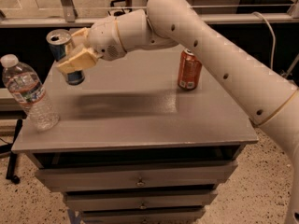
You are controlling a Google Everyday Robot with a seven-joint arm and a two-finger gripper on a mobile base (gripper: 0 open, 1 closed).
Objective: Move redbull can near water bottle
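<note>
Tan fingers point(80, 59) are clamped around the redbull can point(59, 41), so the gripper point(72, 63) holds it tilted in the air over the gray tabletop's point(140, 111) far-left corner. The water bottle point(30, 94) stands at the left edge and a soda can point(189, 70) sits far right. There are drawers point(140, 181) underneath and a speckled floor point(28, 197).
</note>
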